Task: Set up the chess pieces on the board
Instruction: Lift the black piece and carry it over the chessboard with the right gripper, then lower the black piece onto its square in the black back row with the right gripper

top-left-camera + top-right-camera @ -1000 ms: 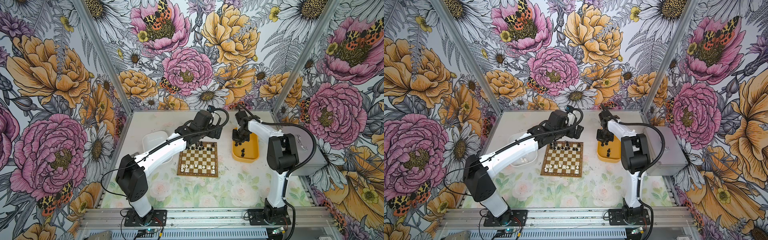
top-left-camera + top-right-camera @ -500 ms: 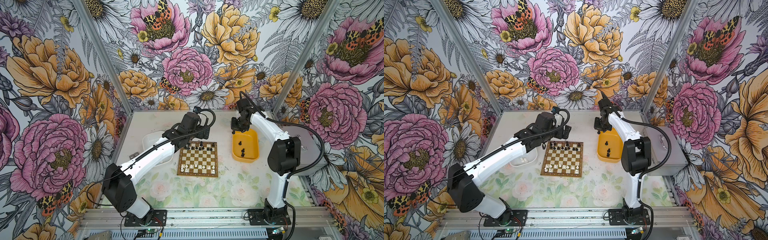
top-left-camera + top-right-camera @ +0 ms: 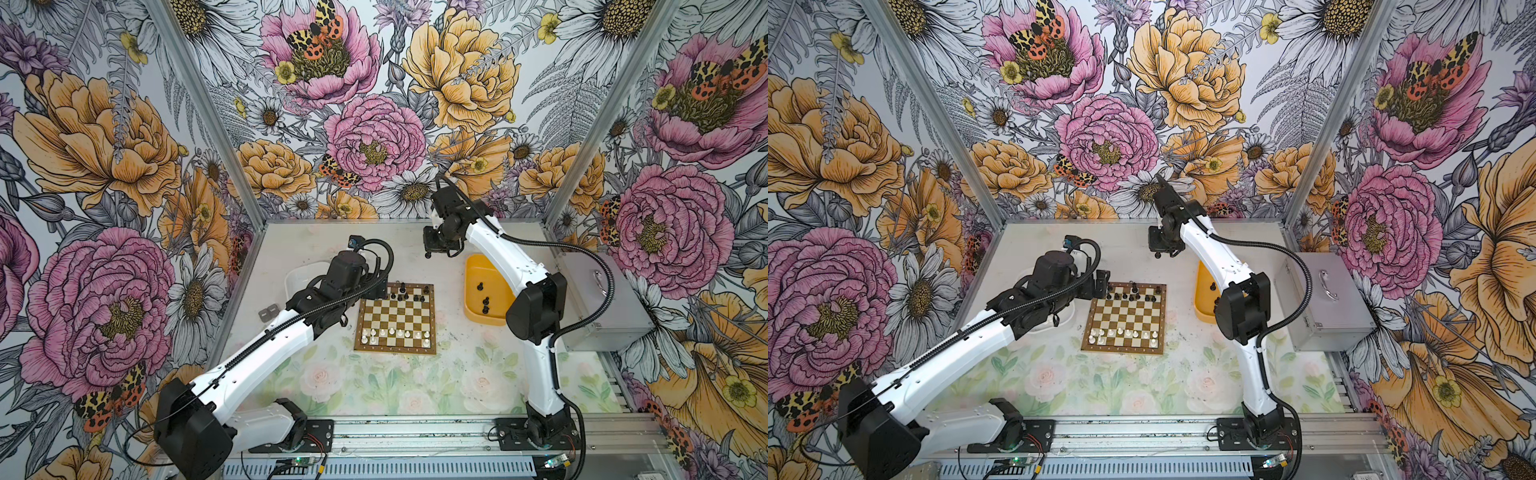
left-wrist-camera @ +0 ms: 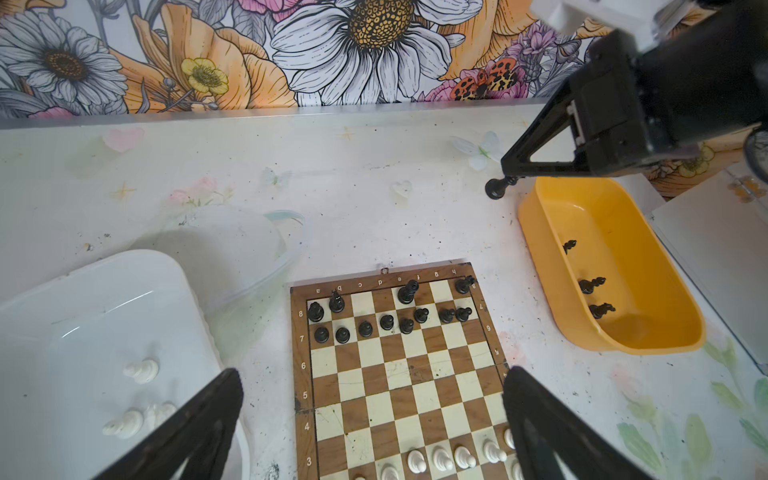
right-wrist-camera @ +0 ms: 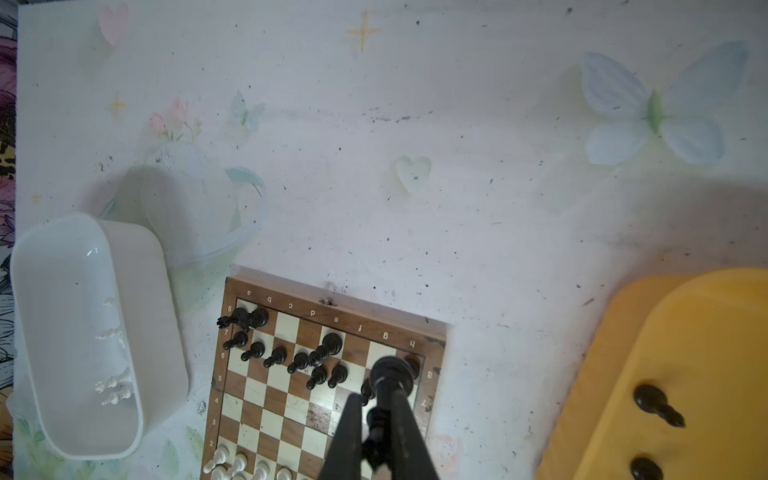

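The right end effector (image 4: 510, 174) is pinching a black piece (image 4: 495, 190), upper right. The left end effector (image 4: 372, 374) is hanging spread wide by the board (image 4: 415, 386).

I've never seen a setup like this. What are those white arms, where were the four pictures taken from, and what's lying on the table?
Those are two robot arms mounted at the front of the table. Two pictures look down from one overhead camera pair; the other two come from a camera on each arm's wrist, facing its tool. On the table lies a chessboard, black pieces along its far edge, white pieces along its near edge. A yellow tray holds three spare black pieces; a white tray holds spare white pieces. The right tool is shut on a black piece in mid-air. The left tool is open and empty near the board's far left corner.
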Controlling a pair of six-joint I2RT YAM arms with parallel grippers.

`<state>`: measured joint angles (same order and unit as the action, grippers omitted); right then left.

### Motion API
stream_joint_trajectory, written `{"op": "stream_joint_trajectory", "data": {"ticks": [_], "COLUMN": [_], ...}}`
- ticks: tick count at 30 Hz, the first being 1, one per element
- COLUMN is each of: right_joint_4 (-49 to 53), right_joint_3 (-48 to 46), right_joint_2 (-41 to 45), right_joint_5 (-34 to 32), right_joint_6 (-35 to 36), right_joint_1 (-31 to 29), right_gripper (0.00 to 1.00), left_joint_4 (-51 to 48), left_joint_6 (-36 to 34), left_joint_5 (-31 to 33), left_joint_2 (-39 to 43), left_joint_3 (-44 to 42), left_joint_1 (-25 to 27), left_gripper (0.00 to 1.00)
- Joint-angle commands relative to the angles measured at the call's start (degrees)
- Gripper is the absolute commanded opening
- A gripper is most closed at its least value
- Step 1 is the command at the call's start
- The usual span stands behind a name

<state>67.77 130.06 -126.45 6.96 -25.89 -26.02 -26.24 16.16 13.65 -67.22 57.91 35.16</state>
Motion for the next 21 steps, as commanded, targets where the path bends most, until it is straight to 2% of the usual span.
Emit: {"op": "stream_joint_trajectory", "data": {"ticks": [1, 10, 21], "right_joint_4": [1.76, 1.80, 1.89], "right_joint_3": [3.86, 8.12, 9.86], "right_joint_2": [-2.80, -8.13, -12.11], "right_joint_5": [1.01, 2.09, 3.01], "right_joint_6": [-0.82, -2.14, -2.69], "right_joint_1": [-2.00, -6.09, -9.29], "right_gripper": [0.10, 0.10, 0.10], "left_joint_4": [-0.22, -0.39, -0.39], "left_joint_6": [1.99, 2.89, 3.40], "left_joint_5": [1.60, -0.38, -1.26], "left_joint_2": [3.31, 8.32, 9.97], "left_joint_3": [-1.84, -5.99, -7.36], "left_joint_1": [-1.76, -5.26, -5.80], "left_gripper": [0.99, 0.99, 0.99]}}
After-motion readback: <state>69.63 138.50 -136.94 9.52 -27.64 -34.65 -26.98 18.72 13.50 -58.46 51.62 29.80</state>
